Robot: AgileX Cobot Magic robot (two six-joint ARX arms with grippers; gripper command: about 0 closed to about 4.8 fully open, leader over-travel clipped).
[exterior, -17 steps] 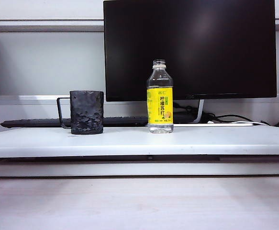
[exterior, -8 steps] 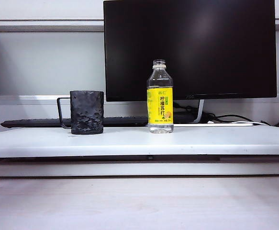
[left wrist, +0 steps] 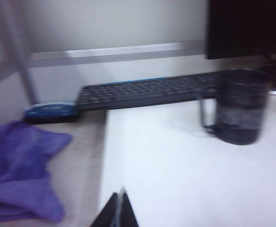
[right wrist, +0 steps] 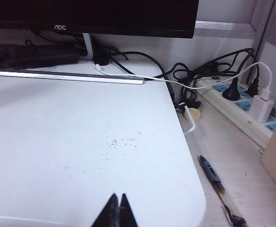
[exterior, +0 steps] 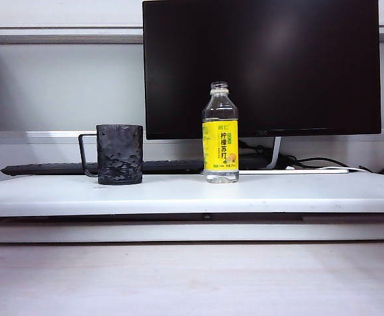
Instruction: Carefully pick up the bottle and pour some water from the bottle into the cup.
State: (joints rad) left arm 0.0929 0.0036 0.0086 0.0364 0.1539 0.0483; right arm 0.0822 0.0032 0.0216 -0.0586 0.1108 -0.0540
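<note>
The clear bottle point(exterior: 220, 133) with a yellow label and no cap stands upright on the white raised shelf point(exterior: 257, 192), holding clear water point(exterior: 220, 175) at its base. The dark dimpled cup point(exterior: 120, 154) stands to its left, its wire handle pointing left. The cup point(left wrist: 239, 106) also shows, blurred, in the left wrist view. My left gripper point(left wrist: 119, 196) is shut with nothing in it, low over the shelf's near edge, well short of the cup. My right gripper point(right wrist: 118, 197) is shut and empty over the shelf's bare right part. Neither gripper appears in the exterior view.
A black monitor point(exterior: 261, 66) stands behind the bottle, with a keyboard point(left wrist: 147, 90) behind the cup. A purple cloth point(left wrist: 22, 165) lies beside the shelf's left end. Cables and a power strip point(right wrist: 244, 101) sit by the right end, with a pen point(right wrist: 212, 174) on the wooden desk.
In the exterior view nothing has moved; bottle and cup stand as before and no arm has come into sight.
</note>
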